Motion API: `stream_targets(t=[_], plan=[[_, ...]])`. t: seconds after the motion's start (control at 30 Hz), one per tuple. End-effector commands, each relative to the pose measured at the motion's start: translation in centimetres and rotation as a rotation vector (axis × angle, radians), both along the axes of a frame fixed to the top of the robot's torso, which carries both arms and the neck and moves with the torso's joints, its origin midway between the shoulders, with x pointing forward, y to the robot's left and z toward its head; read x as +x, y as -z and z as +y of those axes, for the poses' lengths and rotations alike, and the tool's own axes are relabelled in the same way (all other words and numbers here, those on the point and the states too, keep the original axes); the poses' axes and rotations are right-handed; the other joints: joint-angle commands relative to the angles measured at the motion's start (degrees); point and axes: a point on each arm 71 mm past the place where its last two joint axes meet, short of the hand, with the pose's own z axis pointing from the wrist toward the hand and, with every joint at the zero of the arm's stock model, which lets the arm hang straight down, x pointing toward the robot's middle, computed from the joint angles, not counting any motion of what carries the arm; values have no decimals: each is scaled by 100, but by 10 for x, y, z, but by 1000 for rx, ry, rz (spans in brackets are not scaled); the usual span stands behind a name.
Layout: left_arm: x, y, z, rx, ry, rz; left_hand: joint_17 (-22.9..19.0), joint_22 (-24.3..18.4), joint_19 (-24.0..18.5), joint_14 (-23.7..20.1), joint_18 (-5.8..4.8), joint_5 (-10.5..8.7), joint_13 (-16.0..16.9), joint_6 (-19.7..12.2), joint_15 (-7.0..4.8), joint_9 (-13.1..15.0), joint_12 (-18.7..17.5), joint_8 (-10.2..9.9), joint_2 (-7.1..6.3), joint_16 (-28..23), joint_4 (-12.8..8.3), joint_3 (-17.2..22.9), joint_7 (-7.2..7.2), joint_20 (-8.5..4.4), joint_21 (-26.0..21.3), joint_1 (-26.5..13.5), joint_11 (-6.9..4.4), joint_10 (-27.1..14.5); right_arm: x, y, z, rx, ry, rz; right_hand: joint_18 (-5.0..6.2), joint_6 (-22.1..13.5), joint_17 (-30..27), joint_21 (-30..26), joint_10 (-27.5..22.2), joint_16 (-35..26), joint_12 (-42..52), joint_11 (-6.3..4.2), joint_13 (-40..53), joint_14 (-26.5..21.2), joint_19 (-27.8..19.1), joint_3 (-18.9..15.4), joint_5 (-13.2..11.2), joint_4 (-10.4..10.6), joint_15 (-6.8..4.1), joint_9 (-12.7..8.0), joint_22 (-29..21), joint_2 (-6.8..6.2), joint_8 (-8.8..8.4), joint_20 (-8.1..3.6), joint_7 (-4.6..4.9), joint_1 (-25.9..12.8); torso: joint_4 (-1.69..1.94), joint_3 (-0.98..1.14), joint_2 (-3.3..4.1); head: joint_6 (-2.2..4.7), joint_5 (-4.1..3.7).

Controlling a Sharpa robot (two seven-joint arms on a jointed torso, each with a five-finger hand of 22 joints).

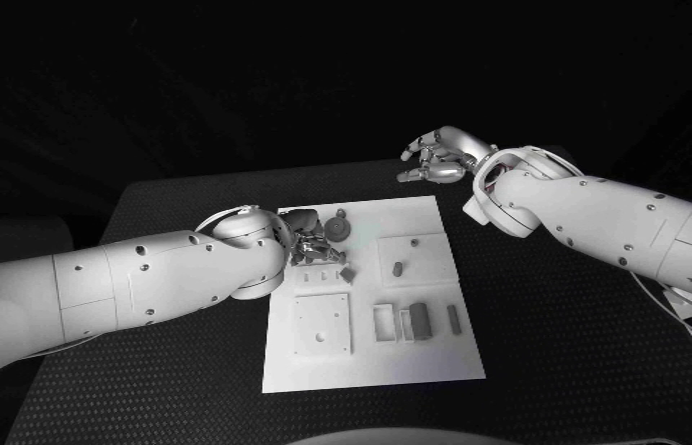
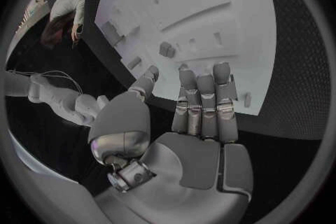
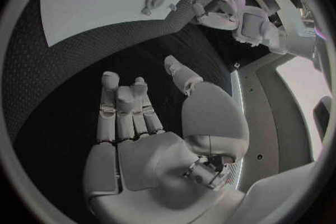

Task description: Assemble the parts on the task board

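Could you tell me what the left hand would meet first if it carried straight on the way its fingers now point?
Probably the task board: the left hand points its fingers over the far left area, with small parts just ahead, though height is unclear.

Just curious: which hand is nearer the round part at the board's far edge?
Left. The left hand sits over the board right beside the round part; the right hand hovers off the board.

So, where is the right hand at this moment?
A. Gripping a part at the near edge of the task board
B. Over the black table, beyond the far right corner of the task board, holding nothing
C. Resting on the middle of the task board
B: the right hand sits over the black table past the task board, fingers apart and empty.
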Motion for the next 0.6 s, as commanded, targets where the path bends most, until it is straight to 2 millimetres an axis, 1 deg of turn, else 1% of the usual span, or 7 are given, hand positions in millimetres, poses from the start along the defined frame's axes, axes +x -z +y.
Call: stream_targets(t=[0.03,0.13,0.23,0.33,0.4,0.53,0.6], plan=[[1,-3,7,-112,-55,0,-90,-60,-110,-72,39,-7,-97,-74,63,-16,-148,-15,40,-128,-40,19,20,-3,-117,42,25,-101,-16,-1,10,-89,-80,-103,70,133,-14,-6,-4,34,25,-28,-17,-19,-33,10,22,-128,-22,20,99,11,64,-2,7,127,16,-10,-2,45,-24],[1,-3,22,-217,-120,24,-310,-253,-347,-275,6,1,-381,-173,257,-36,-588,-14,83,-491,-132,95,108,174,-456,153,112,-294,-38,11,21,-152,-133,-95,70,299,-29,-3,18,29,31,-73,-45,-9,-21,3,21,-276,-63,60,94,28,166,13,-42,236,3,-17,3,95,-17],[2,-4,35,-300,-173,39,-439,-372,-457,-372,19,40,-571,-222,394,-46,-846,3,129,-693,-249,173,151,307,-657,342,166,-364,-53,19,30,-196,-157,-95,70,401,-41,-6,33,25,35,-107,-66,-2,-13,-19,21,-323,-94,85,89,14,227,28,-78,230,-19,-20,5,118,8],[4,-5,46,-402,-217,47,-573,-493,-540,-450,48,219,-776,-251,544,-55,-1125,42,228,-918,-433,227,188,446,-858,579,224,-410,-68,30,41,-256,-177,-86,70,498,-48,-1,62,34,66,-143,-70,21,11,-24,21,-334,-129,107,85,-9,281,30,-116,220,-30,-19,5,147,21],[6,-6,53,-487,-242,60,-621,-540,-557,-465,68,249,-857,-284,587,-67,-1232,52,307,-1001,-475,268,204,503,-937,714,242,-418,-79,39,49,-296,-192,-78,70,557,-51,7,82,45,89,-163,-69,42,31,-23,21,-320,-147,119,86,-38,312,28,-137,203,-38,-31,1,171,26],[10,-6,62,-606,-287,71,-691,-605,-633,-552,78,157,-996,-313,683,-90,-1413,82,302,-1139,-454,415,237,597,-1077,982,295,-486,-92,51,62,-338,-218,-74,70,656,-42,30,128,90,153,-204,-54,93,80,2,21,-248,-185,137,88,-113,361,12,-182,164,-38,-56,-6,194,44],[12,-7,66,-626,-322,54,-719,-628,-683,-605,81,155,-1058,-330,724,-102,-1490,94,336,-1198,-469,468,249,639,-1139,1078,323,-532,-97,57,70,-358,-233,-78,70,678,-38,39,140,109,175,-219,-49,110,98,18,21,-202,-200,139,89,-149,369,3,-196,143,-32,-59,-10,199,55]])
